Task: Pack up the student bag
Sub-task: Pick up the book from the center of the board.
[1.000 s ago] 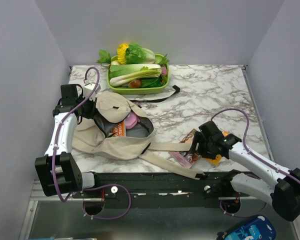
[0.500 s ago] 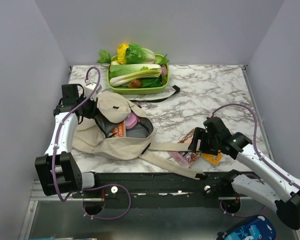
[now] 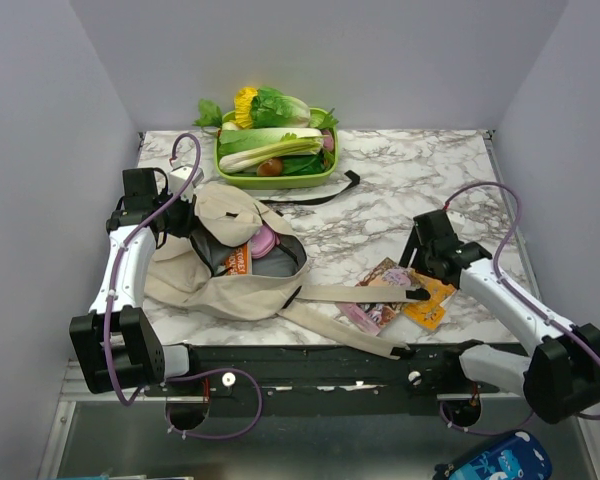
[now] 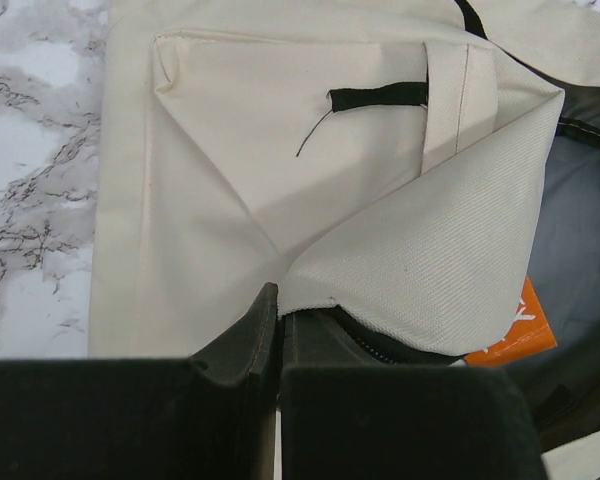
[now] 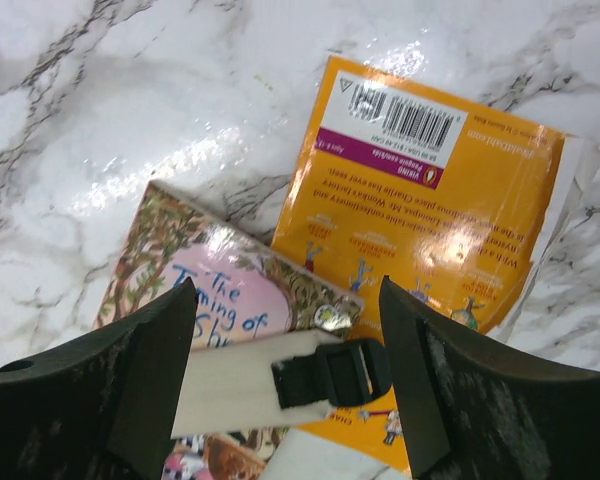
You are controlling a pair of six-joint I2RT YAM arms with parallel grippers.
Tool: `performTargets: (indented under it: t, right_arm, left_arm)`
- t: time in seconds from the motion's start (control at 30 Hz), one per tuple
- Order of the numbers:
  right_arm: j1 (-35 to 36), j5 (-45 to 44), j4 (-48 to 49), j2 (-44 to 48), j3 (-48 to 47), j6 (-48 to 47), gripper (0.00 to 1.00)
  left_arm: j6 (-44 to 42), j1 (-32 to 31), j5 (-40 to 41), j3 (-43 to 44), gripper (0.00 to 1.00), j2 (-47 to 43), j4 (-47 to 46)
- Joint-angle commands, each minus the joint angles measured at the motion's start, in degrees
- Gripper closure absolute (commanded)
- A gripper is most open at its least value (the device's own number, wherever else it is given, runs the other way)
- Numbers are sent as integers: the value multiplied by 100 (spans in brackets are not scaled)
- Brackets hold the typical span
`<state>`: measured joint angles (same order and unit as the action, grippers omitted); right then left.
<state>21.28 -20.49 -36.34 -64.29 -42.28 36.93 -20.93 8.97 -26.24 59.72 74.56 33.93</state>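
Observation:
The student bag [image 3: 215, 275], beige canvas, lies open at the left of the table; an orange book [image 3: 242, 259] and a pink item [image 3: 265, 240] show in its mouth. My left gripper [image 3: 187, 216] is shut on the canvas rim of the student bag [image 4: 280, 150], holding it up; in the left wrist view the left gripper [image 4: 278, 302] pinches that edge. My right gripper [image 5: 285, 330] hangs open above a beige strap [image 5: 230, 385] with a black buckle [image 5: 335, 375], which lies across a pink-covered book [image 5: 220, 290] and an orange book [image 5: 430, 200]. Nothing is between its fingers.
A green tray [image 3: 275, 181] of vegetables stands at the back. A black strap [image 3: 320, 196] lies in front of it. The two books [image 3: 405, 295] sit near the table's front edge at the right gripper [image 3: 417, 268]. A blue object [image 3: 490, 460] lies below the table.
My right arm has pulled back and up from over the books, which now show uncovered with the strap end on them. The left arm and bag have not moved.

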Motion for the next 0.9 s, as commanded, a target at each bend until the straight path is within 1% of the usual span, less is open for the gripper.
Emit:
performTargets:
  t: [0.0,0.03,0.13,0.27,0.33,0.4,0.43,0.53,0.67,0.87]
  right_arm:
    - [-334,149,847,-443,307,-369,19]
    - [-396,542,891,-618,343,-379,19]
    - [-563,1264,988,-707,579,-274,20]
    - [-572,1829,875,-480,835,-28,19]
    - [-572,2022,787,-348,897,139,17]
    - [-572,2014,663,-199,1020,244,17]
    - [-572,2223,637,-137,1064,280,17]
    - [-572,2356,532,248,1318,411,17]
    - [-572,2374,242,830,1573,500,17]
    - [-572,2427,-101,1278,1741,614,16]
  left_arm:
    - [36,-36,-294,110,100,-126,-36]
    - [27,-36,-277,110,100,-135,-36]
    - [1,-45,-268,101,100,-161,-18]
    - [-25,-36,-268,110,100,-170,-1]
    - [-17,-45,-285,136,100,-153,-9]
    - [-25,-45,-312,127,100,-127,-18]
    - [-8,-45,-312,119,100,-126,-18]
    - [-8,-45,-329,110,100,-135,-27]
    - [-25,-45,-338,101,100,-170,-18]
    - [1,-53,-391,136,100,-188,-1]
